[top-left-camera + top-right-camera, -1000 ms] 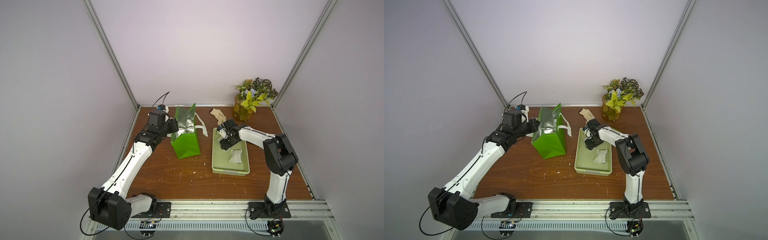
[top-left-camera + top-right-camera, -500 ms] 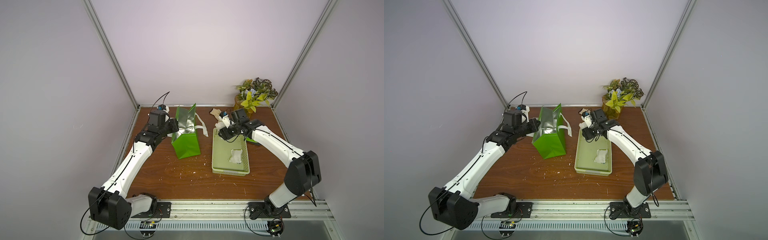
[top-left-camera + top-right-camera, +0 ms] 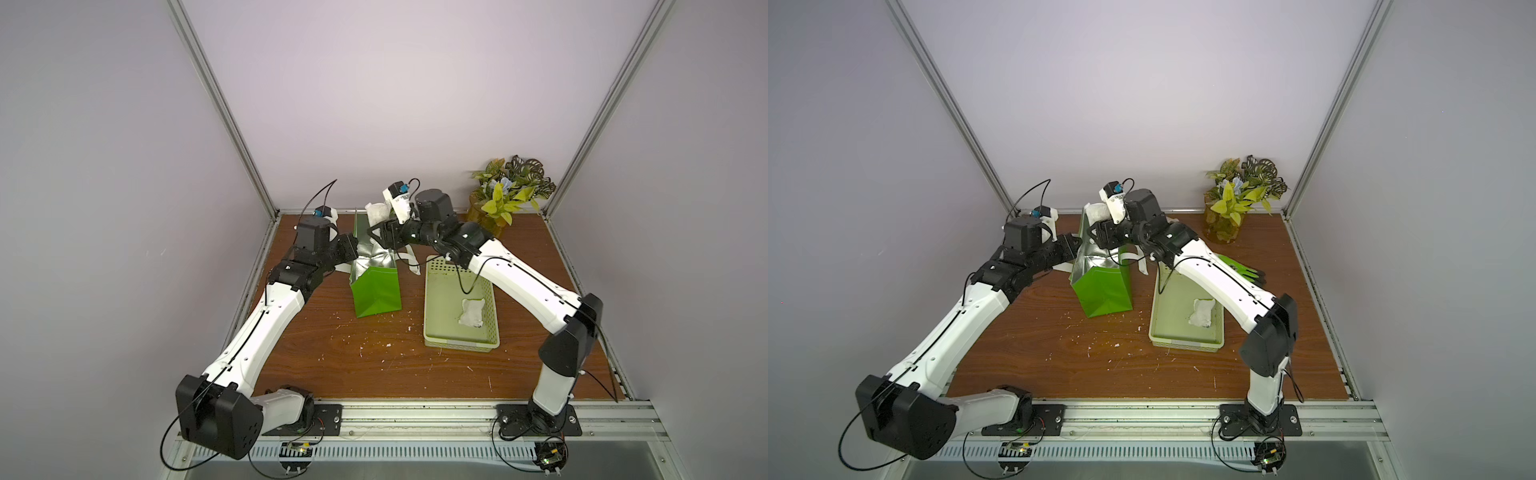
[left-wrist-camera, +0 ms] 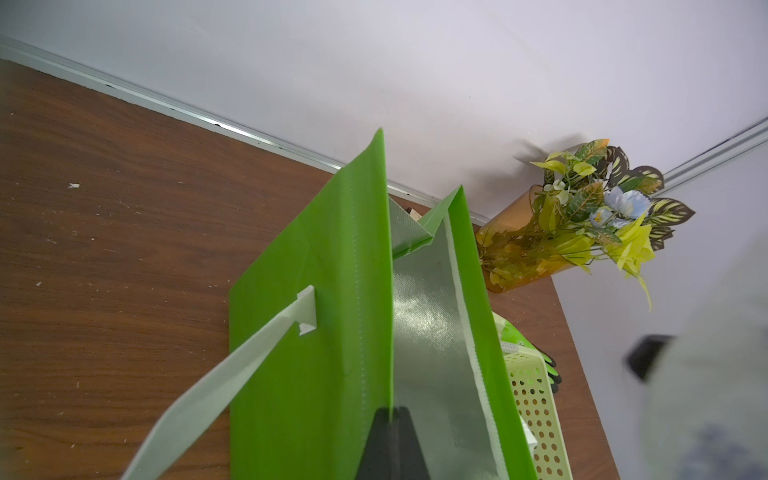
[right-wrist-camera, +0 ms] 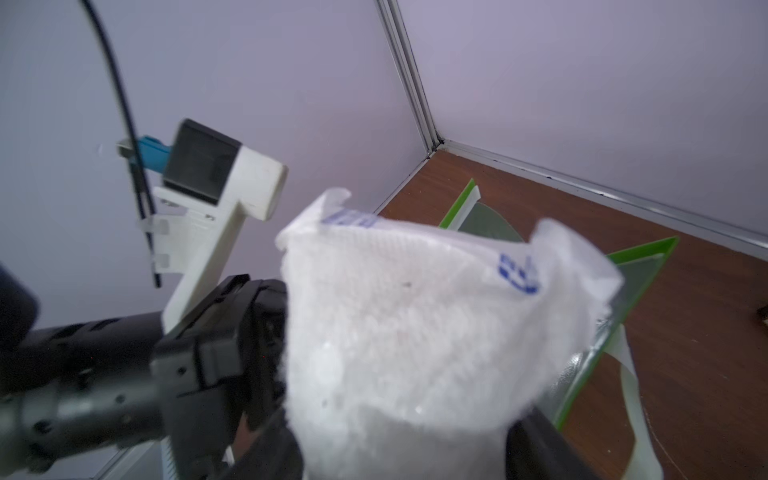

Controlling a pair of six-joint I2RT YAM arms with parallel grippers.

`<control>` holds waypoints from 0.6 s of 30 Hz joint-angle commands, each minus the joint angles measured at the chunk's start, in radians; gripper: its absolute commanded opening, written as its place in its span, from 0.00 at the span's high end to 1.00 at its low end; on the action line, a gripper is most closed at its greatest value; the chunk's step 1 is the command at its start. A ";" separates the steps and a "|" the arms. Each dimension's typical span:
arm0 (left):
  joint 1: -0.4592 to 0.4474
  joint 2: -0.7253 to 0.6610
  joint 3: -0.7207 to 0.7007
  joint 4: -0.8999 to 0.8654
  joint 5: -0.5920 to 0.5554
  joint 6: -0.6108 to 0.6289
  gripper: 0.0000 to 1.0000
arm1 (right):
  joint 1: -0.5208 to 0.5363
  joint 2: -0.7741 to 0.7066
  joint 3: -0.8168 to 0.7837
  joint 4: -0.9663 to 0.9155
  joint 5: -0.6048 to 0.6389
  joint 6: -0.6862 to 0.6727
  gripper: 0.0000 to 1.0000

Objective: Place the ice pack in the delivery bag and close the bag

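Ice pack [image 5: 415, 332] shows blue print [image 5: 517, 276] (right wrist only).

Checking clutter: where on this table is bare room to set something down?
Most bare: the table strip between the front rail and the delivery bag and basket, crumbs only. Some wood shows right of the basket, under the right arm. Crowded: the bag-basket gap, where a strap hangs, and the bag mouth, where the left gripper and right gripper meet.
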 commanded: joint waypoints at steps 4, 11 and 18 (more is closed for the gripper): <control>0.012 -0.006 0.009 0.030 0.003 -0.018 1.00 | 0.028 0.122 0.166 -0.126 0.122 0.057 0.63; 0.012 -0.006 0.012 0.023 -0.001 -0.004 1.00 | 0.034 0.148 0.158 -0.240 0.206 0.008 0.59; 0.012 0.003 0.011 0.027 0.007 0.000 1.00 | 0.044 0.157 0.212 -0.304 0.223 -0.038 0.31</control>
